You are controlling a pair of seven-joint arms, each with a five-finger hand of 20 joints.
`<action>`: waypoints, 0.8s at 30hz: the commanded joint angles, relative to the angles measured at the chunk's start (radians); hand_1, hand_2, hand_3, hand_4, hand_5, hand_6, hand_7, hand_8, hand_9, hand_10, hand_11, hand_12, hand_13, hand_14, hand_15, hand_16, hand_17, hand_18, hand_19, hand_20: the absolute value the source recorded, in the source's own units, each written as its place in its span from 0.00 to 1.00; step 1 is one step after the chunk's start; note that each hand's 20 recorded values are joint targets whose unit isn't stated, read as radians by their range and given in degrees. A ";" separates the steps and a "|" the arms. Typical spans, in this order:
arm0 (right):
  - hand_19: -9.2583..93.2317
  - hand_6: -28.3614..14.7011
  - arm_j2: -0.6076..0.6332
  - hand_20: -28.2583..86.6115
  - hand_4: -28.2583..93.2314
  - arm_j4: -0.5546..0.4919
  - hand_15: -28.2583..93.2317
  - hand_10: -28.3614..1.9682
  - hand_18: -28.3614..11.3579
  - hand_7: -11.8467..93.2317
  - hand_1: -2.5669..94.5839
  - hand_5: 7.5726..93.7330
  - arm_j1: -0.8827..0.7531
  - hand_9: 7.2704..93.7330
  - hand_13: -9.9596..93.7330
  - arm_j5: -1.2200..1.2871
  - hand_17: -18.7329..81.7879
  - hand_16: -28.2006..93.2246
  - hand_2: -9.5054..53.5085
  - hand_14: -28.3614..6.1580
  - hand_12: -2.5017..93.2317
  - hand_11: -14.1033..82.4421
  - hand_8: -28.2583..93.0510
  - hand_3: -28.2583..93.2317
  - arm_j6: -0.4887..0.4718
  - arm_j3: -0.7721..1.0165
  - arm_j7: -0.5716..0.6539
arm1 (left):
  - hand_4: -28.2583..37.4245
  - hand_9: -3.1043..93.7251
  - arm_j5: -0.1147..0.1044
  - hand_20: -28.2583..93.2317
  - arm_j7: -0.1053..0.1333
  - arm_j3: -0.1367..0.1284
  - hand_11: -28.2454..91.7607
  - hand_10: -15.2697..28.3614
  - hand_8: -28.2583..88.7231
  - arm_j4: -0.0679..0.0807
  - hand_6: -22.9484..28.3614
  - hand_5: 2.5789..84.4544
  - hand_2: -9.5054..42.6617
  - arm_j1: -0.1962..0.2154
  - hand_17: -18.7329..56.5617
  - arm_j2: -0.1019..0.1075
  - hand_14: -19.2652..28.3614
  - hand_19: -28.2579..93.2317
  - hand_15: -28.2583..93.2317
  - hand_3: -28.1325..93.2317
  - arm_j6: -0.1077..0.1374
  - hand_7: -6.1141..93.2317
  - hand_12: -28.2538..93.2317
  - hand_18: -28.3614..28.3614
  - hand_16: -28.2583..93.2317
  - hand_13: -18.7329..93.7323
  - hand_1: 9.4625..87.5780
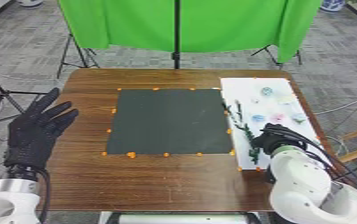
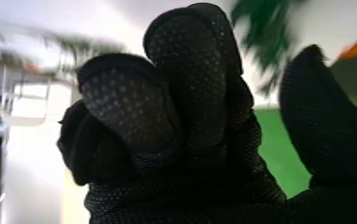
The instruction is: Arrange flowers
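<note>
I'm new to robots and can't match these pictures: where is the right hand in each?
Head view: right hand, lower right, over the white board.
Right wrist view: close up, fingers up.
Shared landmark: green stems, beside the hand; in the wrist view, beyond fingers and thumb.

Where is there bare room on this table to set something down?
The dark mat edged by orange dots, and the wood between it and the near edge. Crowded: the white board at right, with green stems, flowers and the right hand.
</note>
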 commanded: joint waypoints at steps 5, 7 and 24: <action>1.00 0.43 -0.026 0.57 0.07 0.035 0.74 0.40 0.21 0.37 0.27 0.82 0.100 0.93 0.90 -0.019 0.74 0.38 0.17 0.46 0.25 0.52 0.19 0.78 -0.019 -0.110 0.036 | 0.00 0.35 -0.003 0.29 0.001 0.010 0.45 0.78 0.17 0.002 0.59 0.37 0.32 0.002 0.12 -0.007 0.94 0.61 0.60 0.87 0.017 0.17 0.32 0.84 0.17 0.37 0.14; 1.00 0.43 -0.023 0.57 0.08 0.043 0.74 0.39 0.21 0.37 0.27 0.81 0.122 0.92 0.90 -0.034 0.74 0.38 0.17 0.46 0.24 0.52 0.19 0.78 -0.036 -0.145 0.040 | 0.00 0.35 -0.003 0.29 0.005 0.010 0.45 0.78 0.17 0.001 0.59 0.37 0.32 0.004 0.12 -0.004 0.94 0.61 0.60 0.87 0.014 0.17 0.32 0.84 0.17 0.37 0.14; 1.00 0.47 -0.006 0.58 0.06 0.080 0.75 0.44 0.22 0.40 0.45 0.81 0.122 0.93 0.91 -0.092 0.75 0.38 0.03 0.51 0.24 0.55 0.27 0.81 -0.068 -0.263 0.051 | 0.00 0.35 -0.013 0.29 0.017 0.008 0.45 0.78 0.17 0.000 0.59 0.37 0.32 0.011 0.12 0.010 0.94 0.62 0.60 0.87 0.018 0.18 0.32 0.84 0.17 0.37 0.14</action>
